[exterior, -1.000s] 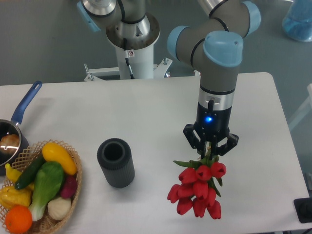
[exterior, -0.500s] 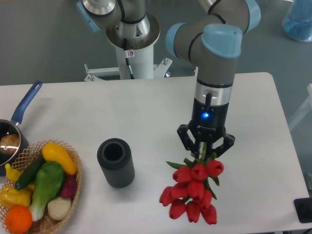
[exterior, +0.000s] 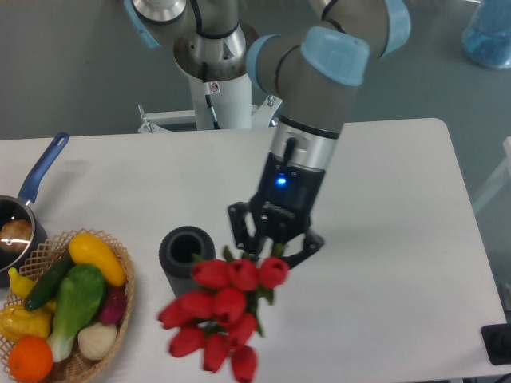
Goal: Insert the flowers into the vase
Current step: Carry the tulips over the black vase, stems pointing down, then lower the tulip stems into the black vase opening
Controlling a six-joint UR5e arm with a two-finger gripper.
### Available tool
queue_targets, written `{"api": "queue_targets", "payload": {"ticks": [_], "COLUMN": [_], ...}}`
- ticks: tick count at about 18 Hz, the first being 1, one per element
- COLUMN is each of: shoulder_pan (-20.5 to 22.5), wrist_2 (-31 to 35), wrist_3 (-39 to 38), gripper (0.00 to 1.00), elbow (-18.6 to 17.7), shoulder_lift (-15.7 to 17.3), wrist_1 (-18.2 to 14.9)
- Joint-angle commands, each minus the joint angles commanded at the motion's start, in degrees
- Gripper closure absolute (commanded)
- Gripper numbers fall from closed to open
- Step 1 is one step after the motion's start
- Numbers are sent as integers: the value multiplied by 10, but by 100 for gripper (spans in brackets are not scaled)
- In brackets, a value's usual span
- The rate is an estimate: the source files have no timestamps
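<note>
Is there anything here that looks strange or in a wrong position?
No. The flowers, held by the gripper, are tilted with their red heads up and toward the camera. The vase stands upright; nothing is spilled.

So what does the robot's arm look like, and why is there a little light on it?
The arm is made of fat grey tubes with light blue caps on its round joints. Near the end comes a silver ring, then a black wrist with a small blue light glowing. The gripper is black. Why it glows, the picture doesn't tell.
</note>
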Motion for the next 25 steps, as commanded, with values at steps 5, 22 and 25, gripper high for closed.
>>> {"api": "queue_targets", "payload": {"ticks": [5,22,25], "shoulder_pan": [-6,-11,-15], "wrist_2": [-62,-135,-141], "wrist_3": [0,0,1], "gripper": [74,73,73], "elbow": [-4,-69,-76], "shoulder_lift": [11,51,50], "wrist_1": [10,19,20]}}
